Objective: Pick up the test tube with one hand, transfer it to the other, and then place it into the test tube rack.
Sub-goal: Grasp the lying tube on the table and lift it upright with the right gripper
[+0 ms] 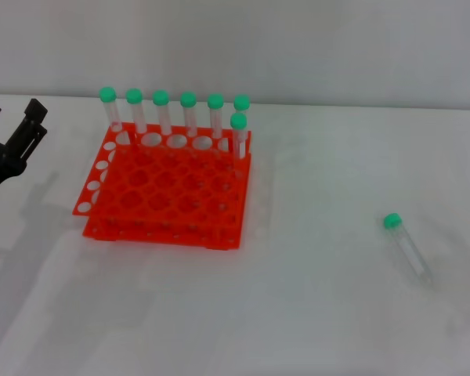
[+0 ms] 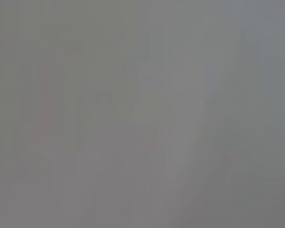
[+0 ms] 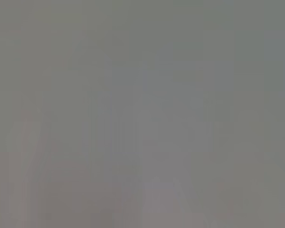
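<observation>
1. My left gripper [image 1: 14, 129] sits at the far left edge of the table [image 1: 313, 313], fingers spread, holding nothing, just left of the rack [image 1: 168, 192].
2. The rack is left of centre with seven capped tubes [image 1: 188, 113] standing along its back rows; most holes are free.
3. The tube [image 1: 407, 247] lies flat on the right side, green cap pointing away from me, well apart from the rack and from the left gripper.
4. I see no right gripper in the head view, and both wrist views are blank grey, so I cannot tell its state.
5. Risks as I judge them:
   - The tube is round and lying loose, so a nudge from a finger could roll it away.
   - With no wrist picture I would be lining up blind, so I could miss or pinch the cap only.
   - The handover could drop it if one side lets go early.
   - Insertion could knock the standing tubes.
</observation>
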